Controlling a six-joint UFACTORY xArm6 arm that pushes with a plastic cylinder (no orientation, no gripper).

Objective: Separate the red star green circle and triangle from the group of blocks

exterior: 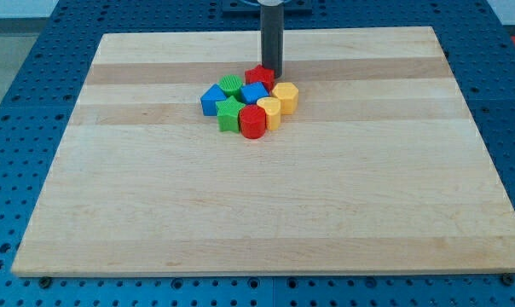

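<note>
My tip (271,72) stands on the tabletop (155,196) at the far side of the cluster, at the view's top. It ends just at the upper right edge of the red star (259,76), touching it or almost touching; I cannot tell which. I have no fingers to open or shut, only this straight rod, so nothing is held and I can only push.

All the blocks sit tightly together a little above the middle of the board. Seen from the centre of the cluster, the red star is at about 12 o'clock, the green circle (230,83) at about 10 o'clock, and a blue block (212,100), which I take for the triangle though its shape is not clear to me, at about 9 o'clock. A second blue block (254,92) lies in the middle, a green star-like block (229,113) at 7 o'clock, a red cylinder (252,122) at 6 o'clock, and two yellow blocks at the right side, one (285,96) at 2 o'clock and one (269,112) at 4 o'clock.

The relation that matters is this: the red star lies from my tip toward 7 or 8 o'clock, so between me and the group. A push from here would, I judge, press it deeper into the cluster. I think I must first go around, to come between the star and the blue block under it, and then push toward 12 o'clock.
</note>
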